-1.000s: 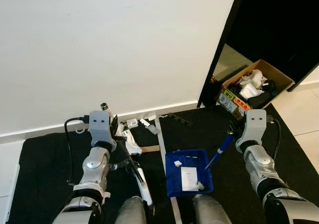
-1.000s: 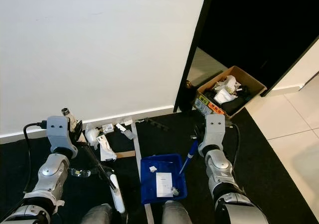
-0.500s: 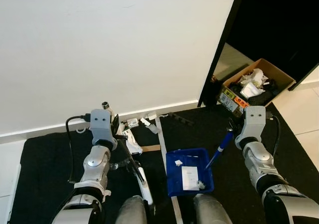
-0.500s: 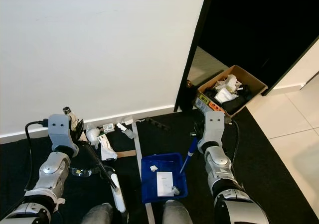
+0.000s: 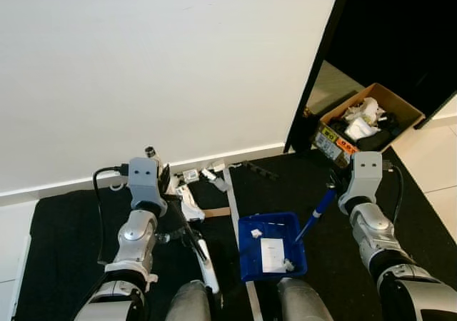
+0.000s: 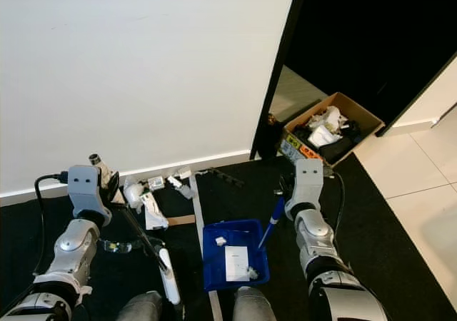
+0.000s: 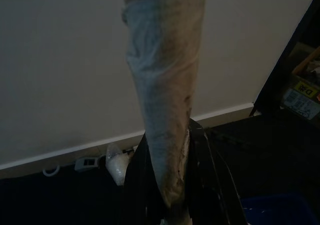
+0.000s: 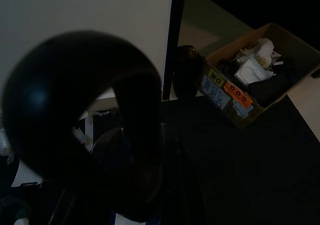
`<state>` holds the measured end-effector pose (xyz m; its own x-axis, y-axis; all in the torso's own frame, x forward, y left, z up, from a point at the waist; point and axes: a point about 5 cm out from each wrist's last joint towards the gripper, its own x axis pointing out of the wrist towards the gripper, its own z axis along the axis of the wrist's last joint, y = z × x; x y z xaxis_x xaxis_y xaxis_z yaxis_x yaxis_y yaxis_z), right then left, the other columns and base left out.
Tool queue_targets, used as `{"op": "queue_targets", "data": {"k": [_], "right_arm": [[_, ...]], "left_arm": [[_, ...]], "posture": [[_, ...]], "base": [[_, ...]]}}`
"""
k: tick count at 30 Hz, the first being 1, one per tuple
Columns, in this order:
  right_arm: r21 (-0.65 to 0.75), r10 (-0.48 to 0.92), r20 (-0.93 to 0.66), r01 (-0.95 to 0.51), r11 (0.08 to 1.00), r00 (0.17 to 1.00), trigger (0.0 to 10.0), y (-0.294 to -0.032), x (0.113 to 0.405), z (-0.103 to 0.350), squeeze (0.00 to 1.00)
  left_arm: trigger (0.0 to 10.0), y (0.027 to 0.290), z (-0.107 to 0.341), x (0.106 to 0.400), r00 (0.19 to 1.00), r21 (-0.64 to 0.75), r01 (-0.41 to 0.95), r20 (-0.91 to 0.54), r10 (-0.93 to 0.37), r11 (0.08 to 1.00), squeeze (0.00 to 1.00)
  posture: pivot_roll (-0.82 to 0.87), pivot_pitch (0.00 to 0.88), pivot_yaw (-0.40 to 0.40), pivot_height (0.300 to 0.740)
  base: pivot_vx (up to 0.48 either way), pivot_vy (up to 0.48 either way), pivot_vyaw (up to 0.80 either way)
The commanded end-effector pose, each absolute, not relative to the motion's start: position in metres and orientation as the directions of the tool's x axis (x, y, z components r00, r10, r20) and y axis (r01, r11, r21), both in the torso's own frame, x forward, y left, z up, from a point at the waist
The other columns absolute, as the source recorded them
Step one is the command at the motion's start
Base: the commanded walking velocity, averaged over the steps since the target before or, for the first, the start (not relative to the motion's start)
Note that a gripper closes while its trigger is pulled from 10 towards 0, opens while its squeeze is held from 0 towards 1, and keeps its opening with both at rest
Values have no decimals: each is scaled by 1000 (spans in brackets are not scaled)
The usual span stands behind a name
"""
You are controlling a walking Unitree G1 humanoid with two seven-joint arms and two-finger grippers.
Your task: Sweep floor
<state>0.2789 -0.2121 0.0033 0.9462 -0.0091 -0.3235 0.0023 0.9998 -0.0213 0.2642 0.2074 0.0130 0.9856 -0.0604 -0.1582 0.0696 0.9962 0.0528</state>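
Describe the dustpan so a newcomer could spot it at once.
Start at the white wall and drop to the dark mat at the robot's feet. The dustpan is the blue tray right of the pale floor strip, holding white scraps. It is the only bright blue tray there, with a blue handle.

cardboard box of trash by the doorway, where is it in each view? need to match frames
Left eye view: cardboard box at upper right, beside the black door frame.
Right eye view: cardboard box right of centre, beside the same frame.
Left wrist view: only a corner with its yellow label at the right edge.
Right wrist view: cardboard box at upper right.
Shared landmark: the black door frame.
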Motion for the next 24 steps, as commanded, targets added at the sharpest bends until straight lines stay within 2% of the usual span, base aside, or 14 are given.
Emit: {"op": "queue_targets", "data": {"k": [1,24], "right_arm": [[-20,-17,-365,10,1000,931,10000,-214,269,-6,0],[-25,-19,-381,10,1000,924,10000,-214,262,-12,0]], "left_arm": [[10000,211,5,256,977,71,75,-206,-59,995,0],[10000,214,8,258,978,89,87,-197,-68,992,0]], "posture": [[35,40,-8,740],[46,22,-4,740]], "base": [[0,0,0],[0,0,0]]}}
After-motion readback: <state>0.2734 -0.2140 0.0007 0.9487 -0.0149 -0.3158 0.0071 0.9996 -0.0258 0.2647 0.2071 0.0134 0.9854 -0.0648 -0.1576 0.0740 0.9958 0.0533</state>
